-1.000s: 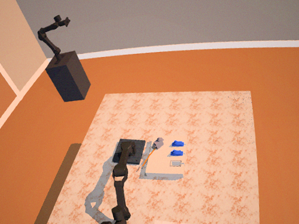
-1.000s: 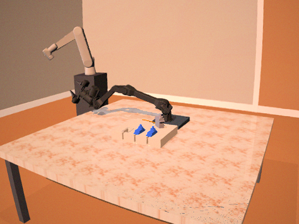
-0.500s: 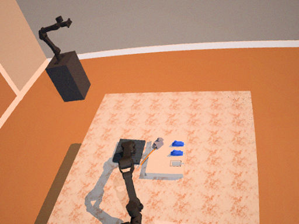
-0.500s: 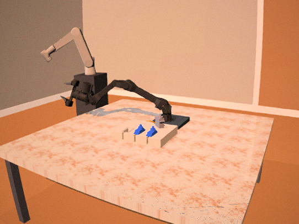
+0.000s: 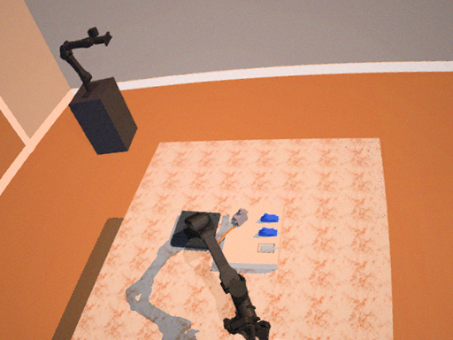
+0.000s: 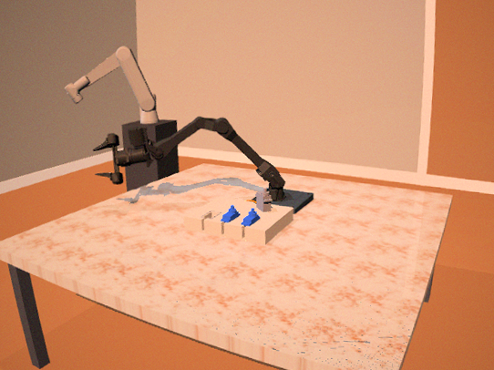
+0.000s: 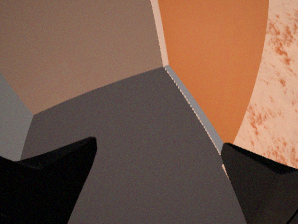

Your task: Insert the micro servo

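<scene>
Dark grey and spread nearly to its full width, the gripper (image 5: 258,337) holds nothing and touches nothing; in the wrist view its two fingers sit at opposite lower corners with only wall, floor and a strip of table edge between them. It hangs out past the edge of the table (image 5: 316,171), well apart from the deck (image 5: 247,245), at the end of the arm that stretches from its dark base plate (image 5: 182,238) beside the deck.

The loose micro servo (image 5: 241,216), pale grey, rests at the deck's corner nearest that base plate, outside every pocket, with its orange cable (image 5: 226,235) trailing across the deck toward the arm. Along the deck's far side from the base plate, two blue servos (image 5: 269,218) fill two pockets, and the marked empty pocket (image 5: 266,248) lies just beside them at the row's end, well apart from the loose servo
</scene>
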Controlling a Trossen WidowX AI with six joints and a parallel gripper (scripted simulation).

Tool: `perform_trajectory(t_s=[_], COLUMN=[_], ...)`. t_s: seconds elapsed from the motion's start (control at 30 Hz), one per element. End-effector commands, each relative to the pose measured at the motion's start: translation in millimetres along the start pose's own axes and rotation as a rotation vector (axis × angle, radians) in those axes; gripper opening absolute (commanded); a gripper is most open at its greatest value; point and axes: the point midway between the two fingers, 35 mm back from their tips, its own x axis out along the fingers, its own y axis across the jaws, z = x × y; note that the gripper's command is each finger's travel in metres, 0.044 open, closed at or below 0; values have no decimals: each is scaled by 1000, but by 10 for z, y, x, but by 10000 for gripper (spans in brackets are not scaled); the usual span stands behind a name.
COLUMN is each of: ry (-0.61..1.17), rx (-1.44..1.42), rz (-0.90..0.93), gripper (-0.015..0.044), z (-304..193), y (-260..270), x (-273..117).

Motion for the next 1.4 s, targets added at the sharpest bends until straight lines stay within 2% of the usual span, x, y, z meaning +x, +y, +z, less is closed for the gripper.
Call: perform_trajectory(t_s=[0.0, 0.37, 0.7, 1.03, 1.37], ry=[42, 124, 165, 154, 89], rx=[9, -16, -102, -240, -439], rz=[-110, -482, -813, -1127, -1390], gripper=[440, 440, 440, 440, 440], z=[-405, -1362, -1772, -1695, -1147], y=[-160, -770, -1213, -1471, -1466], x=[-223, -1262, -2529, -3917, -5192])
